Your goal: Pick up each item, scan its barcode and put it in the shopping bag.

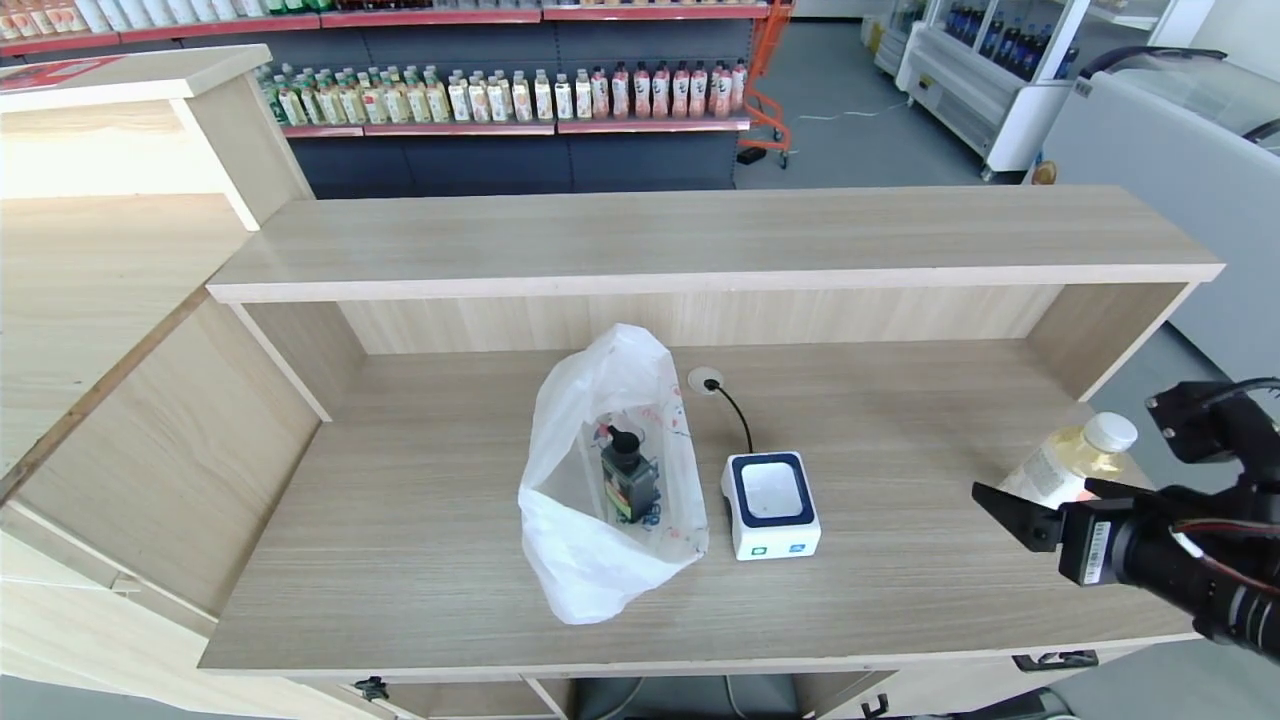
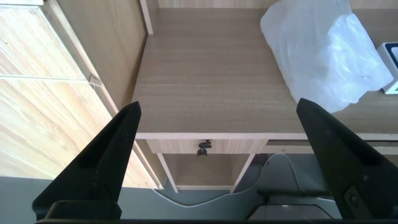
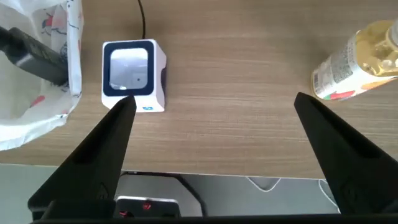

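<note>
While lowering the right gripper [image 1: 1065,500], fingers [image 3: 99,155] apart as now, straddle the bottle [image 1: 1075,455] mid-body, clamp gently; leave the left gripper [image 2: 217,162] likewise spread.

No legible text anywhere. Label on the clear bottle [image 1: 1070,462], far right: print too small. Red and blue print on the shopping bag [image 1: 590,560], the dark bottle [image 1: 628,482] label inside it, and the scanner [image 1: 770,505] front marks: unreadable.

We're seeing a see-through white shopping bag [image 1: 590,560] with bits of red and blue print, and a dark bottle [image 1: 628,480] with a black cap showing through. The scanner [image 1: 770,500] is white with a navy frame. The other bottle [image 1: 1070,462] is pale yellow with a white cap, and the counter [image 1: 900,450] is light woodgrain.
</note>
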### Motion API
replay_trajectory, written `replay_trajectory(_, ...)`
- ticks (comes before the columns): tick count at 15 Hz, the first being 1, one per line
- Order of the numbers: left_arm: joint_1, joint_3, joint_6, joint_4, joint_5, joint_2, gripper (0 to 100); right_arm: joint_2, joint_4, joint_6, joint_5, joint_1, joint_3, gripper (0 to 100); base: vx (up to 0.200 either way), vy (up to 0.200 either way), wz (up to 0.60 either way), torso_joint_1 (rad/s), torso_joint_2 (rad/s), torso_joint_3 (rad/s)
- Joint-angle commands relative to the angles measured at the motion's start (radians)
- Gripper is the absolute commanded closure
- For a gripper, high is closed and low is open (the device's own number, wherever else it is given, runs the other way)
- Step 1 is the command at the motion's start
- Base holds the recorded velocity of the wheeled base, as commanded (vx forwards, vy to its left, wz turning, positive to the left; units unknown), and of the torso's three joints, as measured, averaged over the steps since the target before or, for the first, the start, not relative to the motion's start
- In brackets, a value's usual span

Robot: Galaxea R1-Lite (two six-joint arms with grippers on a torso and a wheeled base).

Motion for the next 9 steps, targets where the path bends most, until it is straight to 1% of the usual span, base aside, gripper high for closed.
replay_trajectory(1,0.0,0.0,0.0,0.0,0.001,0.0,0,-0.299,0.08,-0.012,-0.118,-0.011,0.135,0,0.0,0.0,0.0,0.0,0.0,0.0)
replay_trajectory(2,0.0,0.0,0.0,0.0,0.001,0.0,0,-0.374,0.158,-0.012,-0.168,-0.011,0.154,0,0.0,0.0,0.0,0.0,0.0,0.0)
replay_trajectory(3,0.0,0.0,0.0,0.0,0.001,0.0,0,-0.465,0.242,-0.012,-0.194,-0.011,0.178,0,0.0,0.0,0.0,0.0,0.0,0.0)
replay_trajectory(4,0.0,0.0,0.0,0.0,0.001,0.0,0,-0.54,0.305,-0.012,-0.202,-0.011,0.198,0,0.0,0.0,0.0,0.0,0.0,0.0)
replay_trajectory(6,0.0,0.0,0.0,0.0,0.001,0.0,0,-0.745,0.505,-0.012,-0.225,-0.02,0.215,0,0.0,0.0,0.0,0.0,0.0,0.0)
replay_trajectory(7,0.0,0.0,-0.003,0.0,-0.001,0.0,0,-0.788,0.555,-0.01,-0.228,-0.029,0.209,0,0.0,0.0,0.0,0.0,0.0,0.0)
replay_trajectory(8,0.0,0.0,-0.003,0.0,0.001,0.0,0,-0.866,0.646,-0.012,-0.228,-0.067,0.206,0,0.0,0.0,0.0,0.0,0.0,0.0)
replay_trajectory(9,0.0,0.0,0.002,0.0,0.001,0.0,0,-0.917,0.69,-0.012,-0.227,-0.095,0.207,0,0.0,-0.2,0.0,0.002,0.0,-0.002)
